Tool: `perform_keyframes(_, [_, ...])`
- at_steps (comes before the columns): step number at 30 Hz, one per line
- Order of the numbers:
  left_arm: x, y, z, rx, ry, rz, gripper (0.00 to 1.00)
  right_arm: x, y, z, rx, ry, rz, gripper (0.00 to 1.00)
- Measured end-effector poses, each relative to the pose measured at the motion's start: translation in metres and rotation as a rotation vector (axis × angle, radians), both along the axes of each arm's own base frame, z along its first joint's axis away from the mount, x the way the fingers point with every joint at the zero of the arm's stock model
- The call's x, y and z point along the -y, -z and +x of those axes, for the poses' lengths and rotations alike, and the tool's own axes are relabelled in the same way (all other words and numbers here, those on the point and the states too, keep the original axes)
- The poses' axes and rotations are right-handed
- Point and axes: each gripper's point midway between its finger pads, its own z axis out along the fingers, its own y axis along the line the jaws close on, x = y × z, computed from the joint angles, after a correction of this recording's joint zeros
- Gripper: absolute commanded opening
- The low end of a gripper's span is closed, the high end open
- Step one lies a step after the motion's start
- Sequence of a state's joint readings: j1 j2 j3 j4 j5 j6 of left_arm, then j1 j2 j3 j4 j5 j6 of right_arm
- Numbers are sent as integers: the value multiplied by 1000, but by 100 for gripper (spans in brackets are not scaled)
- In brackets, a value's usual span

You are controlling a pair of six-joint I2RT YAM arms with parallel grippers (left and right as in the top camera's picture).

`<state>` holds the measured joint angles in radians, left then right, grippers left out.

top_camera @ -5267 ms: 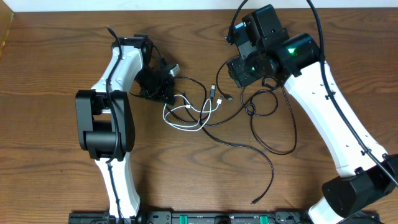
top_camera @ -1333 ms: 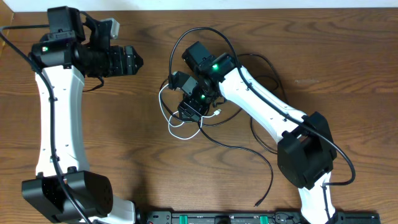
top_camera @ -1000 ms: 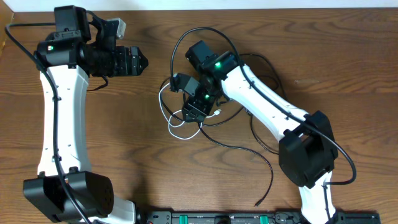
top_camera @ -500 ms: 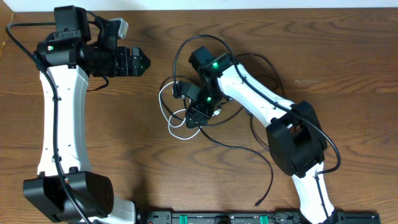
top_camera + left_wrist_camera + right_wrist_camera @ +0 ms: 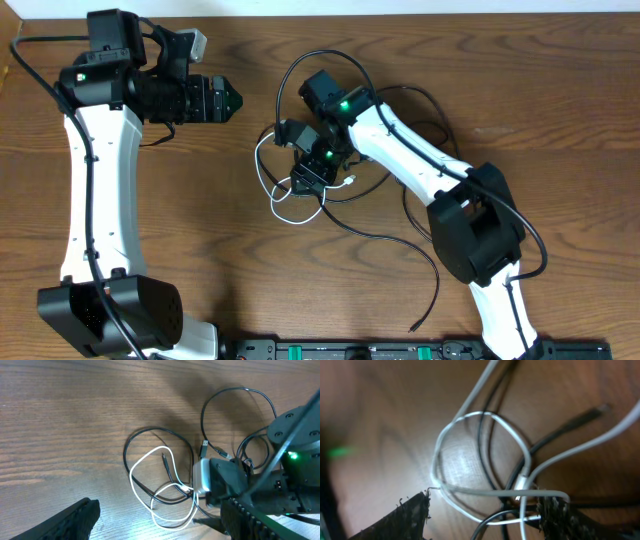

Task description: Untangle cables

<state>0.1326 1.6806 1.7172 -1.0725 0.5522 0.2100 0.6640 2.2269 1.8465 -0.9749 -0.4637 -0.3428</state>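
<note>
I am looking down at the cables [image 5: 330, 205], which are lying in a loose knot on the middle of the wooden table [image 5: 240, 280]. The heap is stretching mostly left to right. The white cable [image 5: 262, 180] is making up its left end in a few flat loops, and black loops are spreading off to the right. One long black cable [image 5: 390, 238] is running out of the knot and curving down toward the near edge, its plug end [image 5: 410, 326] pointing at that edge, well apart from the rest.

The right gripper [image 5: 310, 182] is sitting directly over the left part of the knot. Through its wrist camera I am seeing both fingers [image 5: 405, 517] standing apart, one on each side of the crossing where the white cable [image 5: 470, 415] is looping over black strands. A black plug [image 5: 592, 412] is pointing up and right, away from that crossing. The fingers are not pinching anything. I cannot tell whether their tips are touching the cords.

The left gripper [image 5: 228, 101] is hanging over bare wood, well to the left of the knot, pointing right toward it. Its fingers [image 5: 75, 520] are spread wide and are holding nothing. From its wrist camera I am seeing the white loops [image 5: 137, 467] partly inside a black ring [image 5: 150, 430], with the right arm beside them.
</note>
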Motion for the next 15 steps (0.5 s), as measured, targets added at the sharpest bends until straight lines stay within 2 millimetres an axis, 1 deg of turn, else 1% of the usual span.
perform_keyframes(3, [0,0,0,0,0,0,82,2,6,4,37,59,-74,68])
perform_keyframes(6, [0,0,0,1,0,0,82,-1,10,6,91,89,-130,68])
perform_keyframes(12, [0,0,0,0,0,0,83,-8,11,5,143,105,-168,69])
perform_keyframes(15, [0,0,0,0,0,0,82,-8,7,10,164,127,-177,69])
